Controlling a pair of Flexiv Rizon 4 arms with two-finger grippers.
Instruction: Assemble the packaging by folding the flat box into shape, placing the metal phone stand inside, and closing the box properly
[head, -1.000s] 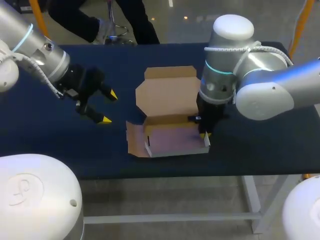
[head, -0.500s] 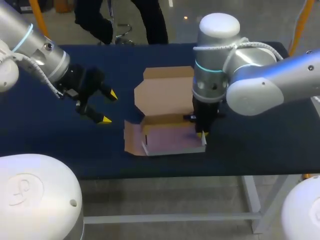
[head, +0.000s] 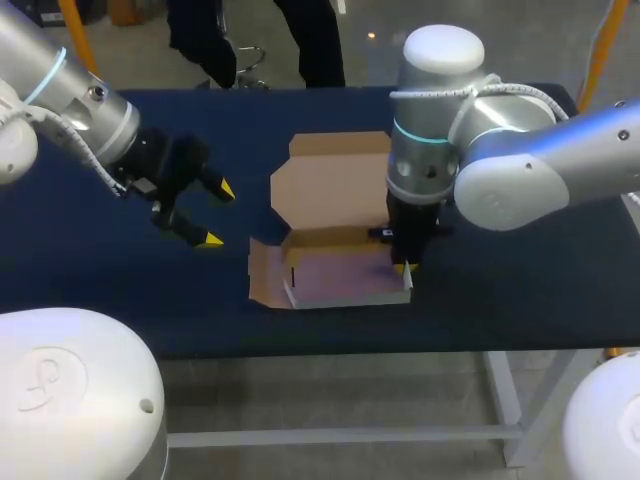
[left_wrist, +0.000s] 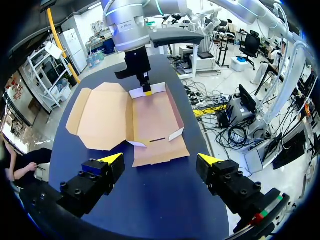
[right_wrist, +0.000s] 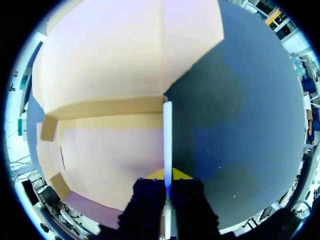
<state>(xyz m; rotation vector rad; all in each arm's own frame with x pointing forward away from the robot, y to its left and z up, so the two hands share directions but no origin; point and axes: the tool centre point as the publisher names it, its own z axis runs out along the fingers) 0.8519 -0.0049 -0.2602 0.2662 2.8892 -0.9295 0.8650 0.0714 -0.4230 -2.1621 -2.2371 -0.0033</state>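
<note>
On the table (head: 520, 290), right pincer (right_wrist: 167, 176) clamps the box (head: 335, 195) by its wall.

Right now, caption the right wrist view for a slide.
Right gripper clamps the open box by its upright side flap, on the dark table.

Plain tan cardboard box (head: 335, 190), its upright side wall (right_wrist: 167, 130) showing white between the yellow tips of the black right gripper (head: 404, 268). Black left gripper (head: 218, 214), same bright yellow tips. Beneath both, plain dark navy table (head: 520, 290). Silver-grey right arm (head: 530, 180), teal ring.
</note>
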